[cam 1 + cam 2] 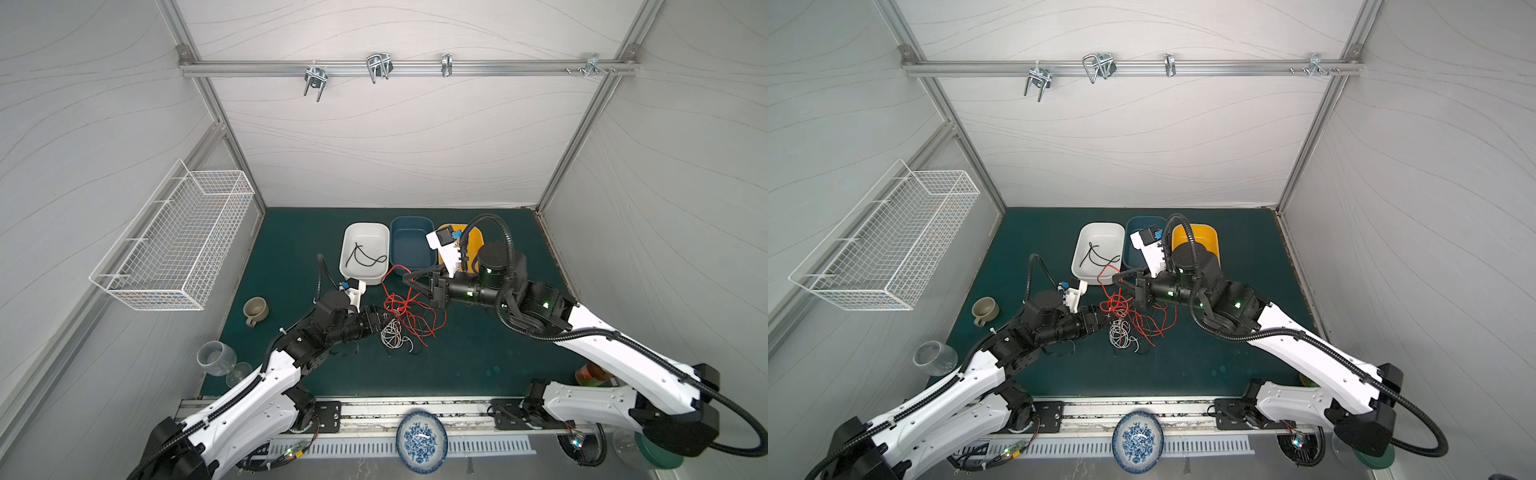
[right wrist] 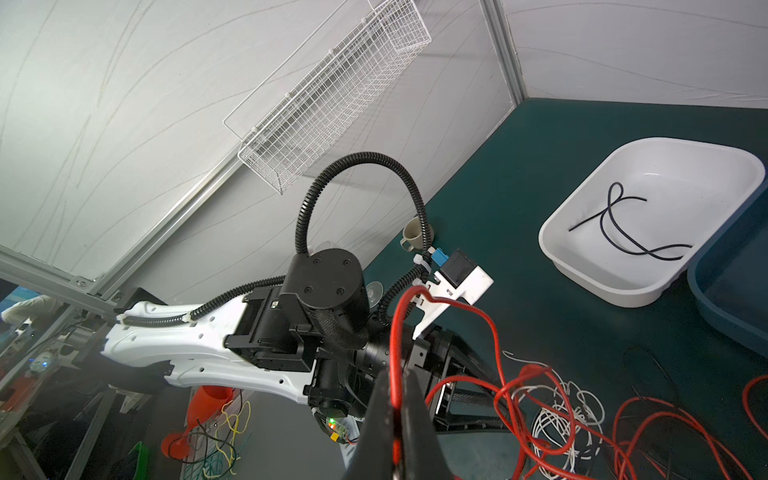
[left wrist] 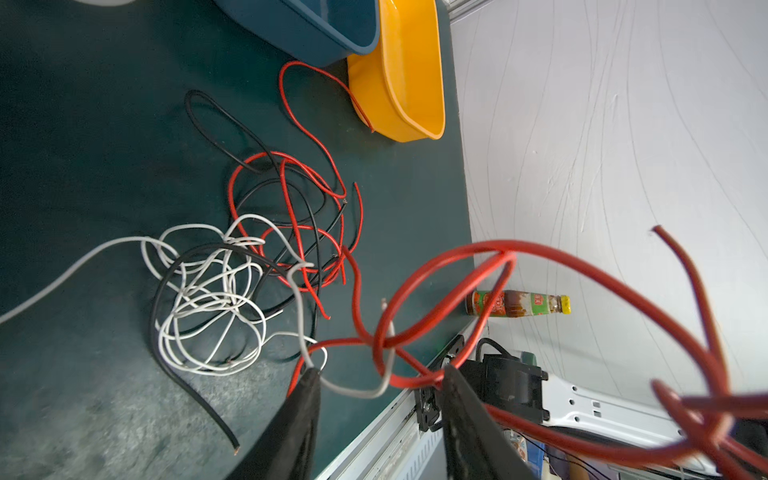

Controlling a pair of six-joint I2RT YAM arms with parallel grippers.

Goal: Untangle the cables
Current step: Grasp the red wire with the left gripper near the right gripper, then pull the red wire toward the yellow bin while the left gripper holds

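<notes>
Thin limp red, white, black cables (image 1: 405,316) mid-frame (light, snaggy): right claw (image 2: 397,378) clamped on a red strand (image 2: 394,332), left claw (image 3: 382,370) apart; best grabbed near free ends.

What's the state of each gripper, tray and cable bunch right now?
right gripper: shut on red cable
left gripper: open, tangle loops between fingers
tangle: knotted
white tray: one black cable inside
blue tray: empty
yellow tray: empty where visible
wine glass: on its side

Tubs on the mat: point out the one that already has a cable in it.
The white tub, leftmost of the three in both top views: a black cable lies curled in it. The blue tub and yellow tub show none inside.
</notes>
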